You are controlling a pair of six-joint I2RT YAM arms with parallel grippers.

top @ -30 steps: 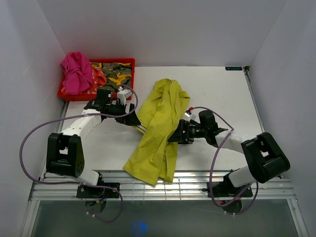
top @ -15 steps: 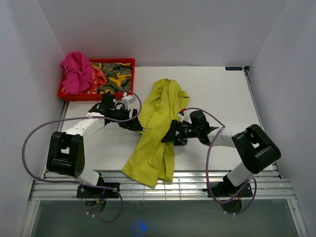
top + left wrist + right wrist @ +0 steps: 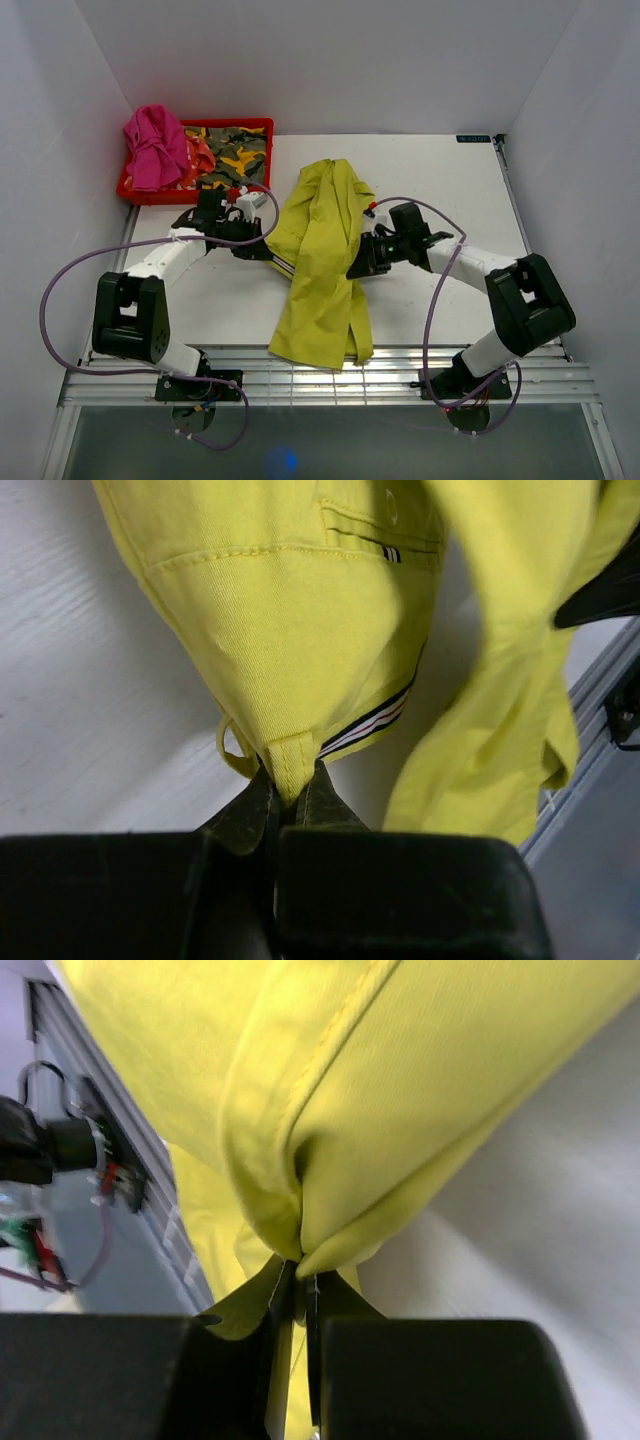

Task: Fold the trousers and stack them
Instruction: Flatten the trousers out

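The lime yellow-green trousers (image 3: 322, 260) lie bunched in a long strip down the middle of the table, from the back centre to the near edge. My left gripper (image 3: 275, 256) is shut on their left edge; the left wrist view shows a belt loop and waistband corner of the trousers (image 3: 290, 660) pinched at my left gripper (image 3: 291, 785). On the other side, my right gripper (image 3: 355, 268) is shut on a fold of the trousers (image 3: 400, 1110). In the right wrist view that cloth is clamped at my right gripper (image 3: 300, 1270).
A red bin (image 3: 262, 125) at the back left holds a pink garment (image 3: 155, 145) and camouflage cloth (image 3: 235, 150). White walls close in the table on three sides. A metal rail (image 3: 400, 365) runs along the near edge, and cables loop from both arms.
Both grippers have closed on the trousers' edges. The cloth has shifted, its lower end swinging right toward the centre of the near edge. The right arm has drawn back slightly.
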